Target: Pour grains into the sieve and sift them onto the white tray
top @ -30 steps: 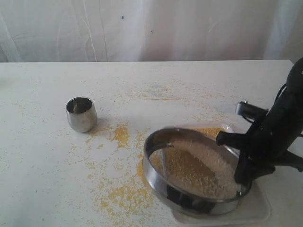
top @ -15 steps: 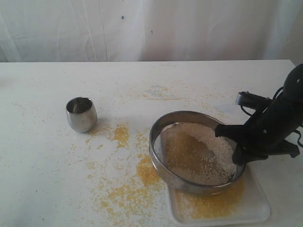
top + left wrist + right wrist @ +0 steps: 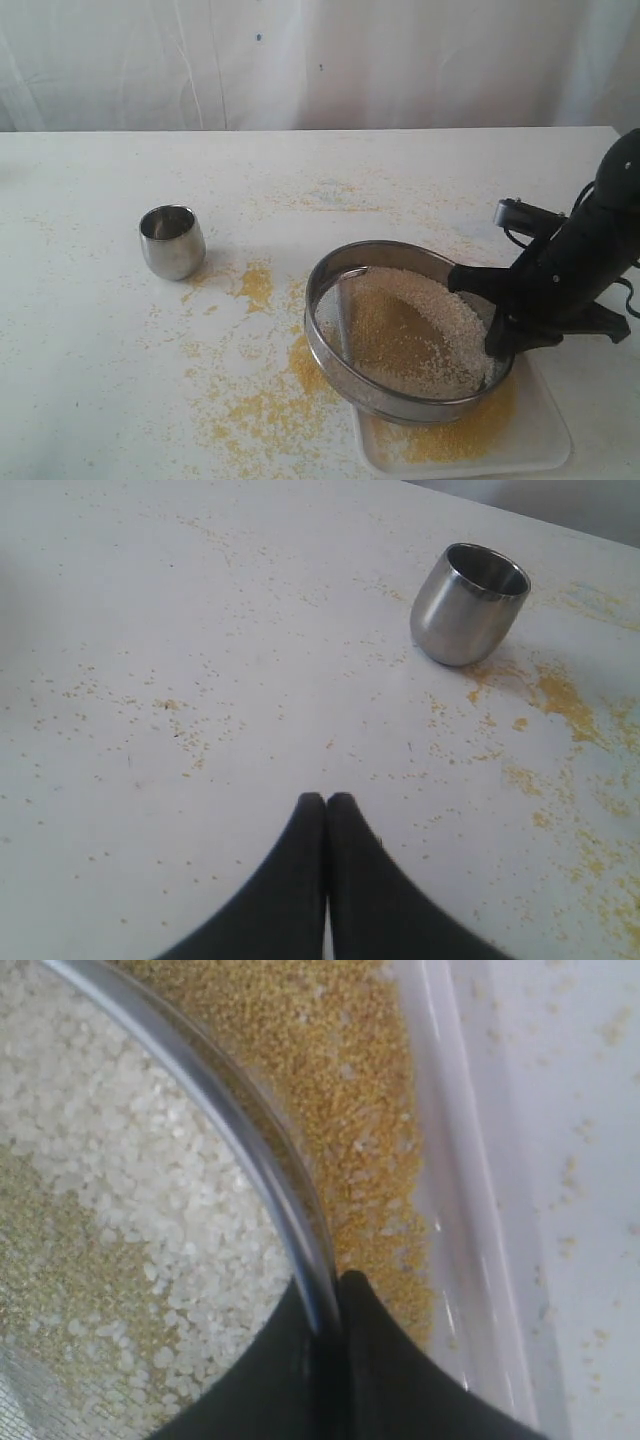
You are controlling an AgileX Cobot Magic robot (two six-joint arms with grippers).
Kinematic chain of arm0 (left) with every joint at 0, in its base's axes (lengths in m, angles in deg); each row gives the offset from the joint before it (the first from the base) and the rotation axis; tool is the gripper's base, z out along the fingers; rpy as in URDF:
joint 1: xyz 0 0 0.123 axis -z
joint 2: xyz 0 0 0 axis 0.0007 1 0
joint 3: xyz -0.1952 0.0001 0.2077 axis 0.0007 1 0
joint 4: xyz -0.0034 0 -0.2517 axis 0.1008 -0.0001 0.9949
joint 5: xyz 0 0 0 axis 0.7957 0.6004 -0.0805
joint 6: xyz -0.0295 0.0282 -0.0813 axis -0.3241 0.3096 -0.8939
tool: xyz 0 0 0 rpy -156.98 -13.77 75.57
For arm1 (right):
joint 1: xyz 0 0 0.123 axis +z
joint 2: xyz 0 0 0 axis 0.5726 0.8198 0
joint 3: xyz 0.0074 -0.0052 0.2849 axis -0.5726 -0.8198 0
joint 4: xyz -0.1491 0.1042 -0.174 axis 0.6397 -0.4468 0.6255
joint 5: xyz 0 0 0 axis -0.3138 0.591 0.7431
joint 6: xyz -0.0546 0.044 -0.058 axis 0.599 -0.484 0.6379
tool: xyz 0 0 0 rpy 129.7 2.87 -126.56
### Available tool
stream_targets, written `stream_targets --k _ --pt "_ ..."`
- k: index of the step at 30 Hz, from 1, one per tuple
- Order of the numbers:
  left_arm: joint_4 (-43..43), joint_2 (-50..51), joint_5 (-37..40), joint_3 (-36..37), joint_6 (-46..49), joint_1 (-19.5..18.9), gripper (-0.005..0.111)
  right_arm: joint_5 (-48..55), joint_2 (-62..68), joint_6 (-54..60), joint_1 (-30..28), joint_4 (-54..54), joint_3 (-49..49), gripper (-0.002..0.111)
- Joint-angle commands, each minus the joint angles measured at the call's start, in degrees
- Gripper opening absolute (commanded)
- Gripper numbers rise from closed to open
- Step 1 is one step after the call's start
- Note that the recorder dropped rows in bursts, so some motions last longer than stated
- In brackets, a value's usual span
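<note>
Pinching the thin steel rim of the round sieve (image 3: 380, 398), the black right gripper (image 3: 492, 318) holds it over the smooth white tray (image 3: 545, 440). Whitish rice-like grains (image 3: 430, 320) heap on its grey mesh, and finer golden ones coat the tray beneath. Well left of the sieve stands a shiny steel cup (image 3: 172, 240). The left gripper (image 3: 326, 802) is pressed together.
</note>
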Motion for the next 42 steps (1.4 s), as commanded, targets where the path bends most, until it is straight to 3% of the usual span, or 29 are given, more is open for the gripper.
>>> stream_targets --k 1,8,13,17,18,20,22,24,27,29,31,32,34,36,39,42 --pt "0.1 -0.3 0.2 0.2 -0.4 0.0 0.0 0.1 -0.8 0.2 -0.2 -1.0 0.3 0.0" --pt "0.1 -0.3 0.2 0.2 -0.4 0.0 0.0 -3.7 -0.8 2.8 -0.2 1.5 1.3 0.0" --pt "0.1 -0.3 0.2 0.2 -0.4 0.0 0.0 6.7 -1.5 6.2 0.2 1.6 3.2 0.0" --pt "0.1 -0.3 0.2 0.2 -0.4 0.0 0.0 -2.1 -1.7 7.6 0.2 7.1 6.4 0.0" --pt "0.1 -0.3 0.2 0.2 -0.4 0.0 0.0 -0.9 -1.8 6.7 0.2 7.0 7.5 0.0" --pt "0.1 -0.3 0.2 0.2 -0.4 0.0 0.0 16.8 -2.8 6.3 0.5 4.1 8.4 0.0" --pt "0.1 -0.3 0.2 0.2 -0.4 0.0 0.0 13.2 -2.8 6.6 0.5 6.0 8.3 0.0" --pt "0.1 -0.3 0.2 0.2 -0.4 0.0 0.0 1.6 -2.6 6.3 0.3 11.5 8.3 0.0" --pt "0.1 -0.3 0.2 0.2 -0.4 0.0 0.0 19.9 -2.9 2.8 0.4 12.5 8.8 0.0" --pt "0.1 -0.3 0.2 0.2 -0.4 0.0 0.0 15.3 -3.1 2.8 0.4 13.1 8.8 0.0" --pt "0.1 -0.3 0.2 0.2 -0.4 0.0 0.0 2.9 -2.5 1.7 0.2 17.1 9.4 0.0" --pt "0.1 -0.3 0.2 0.2 -0.4 0.0 0.0 2.6 -2.4 0.9 0.2 17.7 9.7 0.0" --pt "0.1 -0.3 0.2 0.2 -0.4 0.0 0.0 16.9 -2.5 0.9 0.3 16.3 9.5 0.0" --pt "0.1 -0.3 0.2 0.2 -0.4 0.0 0.0 21.3 -2.9 1.8 0.5 15.3 7.7 0.0" --pt "0.1 -0.3 0.2 0.2 -0.4 0.0 0.0 5.2 -2.4 3.3 0.2 16.1 7.2 0.0" --pt "0.1 -0.3 0.2 0.2 -0.4 0.0 0.0 6.4 -2.2 1.8 0.2 14.1 7.4 0.0"
